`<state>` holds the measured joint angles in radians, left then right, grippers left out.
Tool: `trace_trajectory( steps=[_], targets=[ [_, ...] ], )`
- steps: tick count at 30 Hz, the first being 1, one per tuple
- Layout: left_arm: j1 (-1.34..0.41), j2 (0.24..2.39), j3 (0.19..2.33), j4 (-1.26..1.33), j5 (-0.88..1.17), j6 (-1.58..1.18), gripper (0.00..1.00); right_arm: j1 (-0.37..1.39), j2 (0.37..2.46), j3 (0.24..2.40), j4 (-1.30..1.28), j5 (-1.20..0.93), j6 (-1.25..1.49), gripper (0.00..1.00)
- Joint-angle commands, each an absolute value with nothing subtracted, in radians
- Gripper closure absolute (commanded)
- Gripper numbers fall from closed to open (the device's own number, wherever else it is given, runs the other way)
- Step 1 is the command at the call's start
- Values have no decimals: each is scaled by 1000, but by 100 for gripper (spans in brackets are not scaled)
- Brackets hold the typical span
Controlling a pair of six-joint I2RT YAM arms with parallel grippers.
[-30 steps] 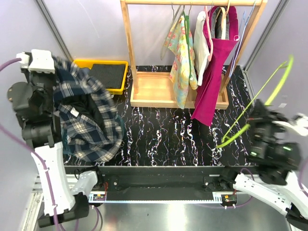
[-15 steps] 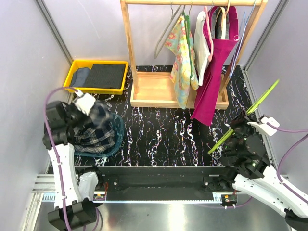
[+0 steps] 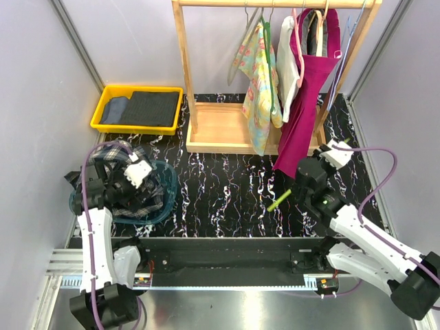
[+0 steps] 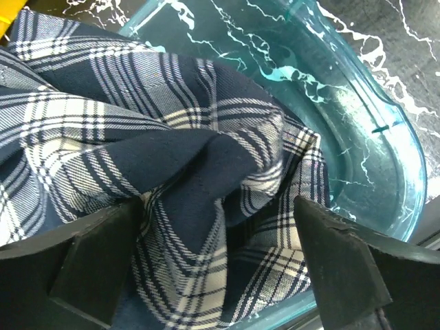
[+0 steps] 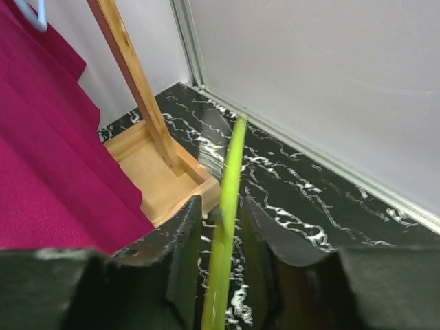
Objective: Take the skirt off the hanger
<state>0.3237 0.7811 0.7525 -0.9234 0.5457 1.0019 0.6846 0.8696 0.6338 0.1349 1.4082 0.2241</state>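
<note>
Here, a black counter with white marble veining (image 3: 227,196) is seen from above, with two robot arms at its near edge.

On the left side sits a clear teal plastic basin (image 4: 364,144). A navy and white plaid skirt (image 4: 172,151) lies bunched inside it, and part of the cloth spills over the basin's left rim. The skirt is off any hanger. The left fingers (image 4: 89,265) reach down over the basin. They are spread wide apart, one on each side of a raised fold of the plaid cloth. The fold sits between them, but they are not pressed together on it.

On the right, the right fingers (image 5: 180,261) are partly open around a thin lime-green plastic hanger (image 5: 230,172). The hanger carries no clothing. In the overhead view only a short green stretch of it shows, pointing down and to the left of the right arm, above the counter. In the right wrist view its bar runs straight up between the two dark pads.

At the back of the counter stands a light wooden clothes rack with a flat base (image 3: 184,75). From its top rail hang a pale floral garment (image 3: 258,75), a white garment (image 3: 287,65) and a long magenta garment (image 3: 306,110), side by side. The magenta one reaches lowest, past the rack's base.

In the far left corner is a yellow rectangular tray (image 3: 103,104) holding dark folded cloth (image 3: 148,108).
</note>
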Motion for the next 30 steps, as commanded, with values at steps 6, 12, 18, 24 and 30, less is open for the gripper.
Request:
trace_trajectory(
  steps=[6, 12, 18, 24, 30],
  targets=[
    [324, 815, 1171, -844, 624, 738, 1, 588, 856, 770, -250, 1289, 638, 34],
    [324, 814, 1442, -767, 735, 499, 1, 586, 792, 863, -339, 1163, 641, 31],
    [324, 864, 1528, -658, 888, 148, 1, 588, 917, 1267, -279, 751, 476, 36],
    [324, 825, 1382, -603, 942, 28, 1, 588, 1044, 1606, -302, 379, 454, 44],
    [322, 762, 1276, -600, 962, 5, 1, 588, 1235, 1851, -279, 200, 394, 45]
  ],
)
